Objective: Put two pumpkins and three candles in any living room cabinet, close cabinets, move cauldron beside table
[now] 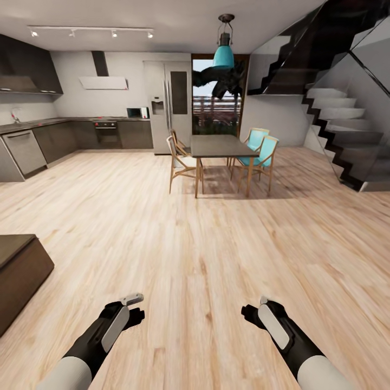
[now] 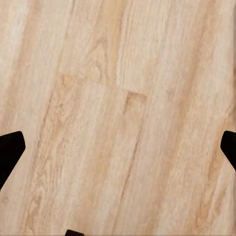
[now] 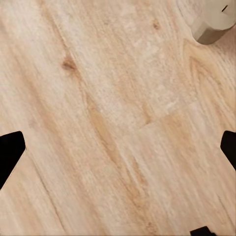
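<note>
Two arms held low over bare floor [image 1: 195, 260], carrying nothing, likely travel posture. Left gripper [image 2: 118, 152] jaws spread; right gripper [image 3: 118, 152] jaws spread also. One candle [image 3: 212, 20] stands on floor near right gripper. Cabinet corner [image 1: 19, 276] at left.

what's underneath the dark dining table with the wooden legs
Under the dark dining table lies bare light wood floor in shadow, with pale wooden chairs and teal chairs pushed in. Anything behind the chair legs is hidden.
</note>
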Robot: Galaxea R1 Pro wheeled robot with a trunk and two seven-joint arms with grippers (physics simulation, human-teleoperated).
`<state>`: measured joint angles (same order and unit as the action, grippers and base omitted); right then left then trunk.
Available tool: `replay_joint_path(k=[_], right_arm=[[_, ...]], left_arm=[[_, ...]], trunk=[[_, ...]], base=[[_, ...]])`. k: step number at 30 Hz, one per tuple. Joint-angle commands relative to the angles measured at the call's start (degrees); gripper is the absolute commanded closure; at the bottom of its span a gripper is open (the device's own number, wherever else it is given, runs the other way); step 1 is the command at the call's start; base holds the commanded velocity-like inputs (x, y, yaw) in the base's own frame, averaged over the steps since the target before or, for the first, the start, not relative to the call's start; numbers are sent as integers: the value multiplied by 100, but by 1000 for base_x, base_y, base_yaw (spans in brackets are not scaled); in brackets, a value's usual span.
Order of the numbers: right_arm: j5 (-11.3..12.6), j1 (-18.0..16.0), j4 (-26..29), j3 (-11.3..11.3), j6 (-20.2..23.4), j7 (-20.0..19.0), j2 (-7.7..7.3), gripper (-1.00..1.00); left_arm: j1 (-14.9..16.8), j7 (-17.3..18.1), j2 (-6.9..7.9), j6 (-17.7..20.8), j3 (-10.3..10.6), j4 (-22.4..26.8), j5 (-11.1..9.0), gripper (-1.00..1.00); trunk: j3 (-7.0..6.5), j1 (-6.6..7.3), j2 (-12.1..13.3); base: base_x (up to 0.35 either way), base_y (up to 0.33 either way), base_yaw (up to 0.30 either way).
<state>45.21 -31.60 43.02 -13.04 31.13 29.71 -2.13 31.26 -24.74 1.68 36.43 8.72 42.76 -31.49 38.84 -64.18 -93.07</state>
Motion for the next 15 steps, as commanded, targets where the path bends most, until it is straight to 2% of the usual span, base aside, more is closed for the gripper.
replay_joint_path(k=[1,15], right_arm=[[55,-4,9,-32,7,53,-11,-100],[73,-4,5,-23,7,44,-16,-100]], left_arm=[[3,-53,8,11,33,8,-60,-100],[3,-49,5,6,42,10,-51,-100]], trunk=[[6,-3,-3],[6,-3,-3]], base=[[340,0,0],[341,0,0]])
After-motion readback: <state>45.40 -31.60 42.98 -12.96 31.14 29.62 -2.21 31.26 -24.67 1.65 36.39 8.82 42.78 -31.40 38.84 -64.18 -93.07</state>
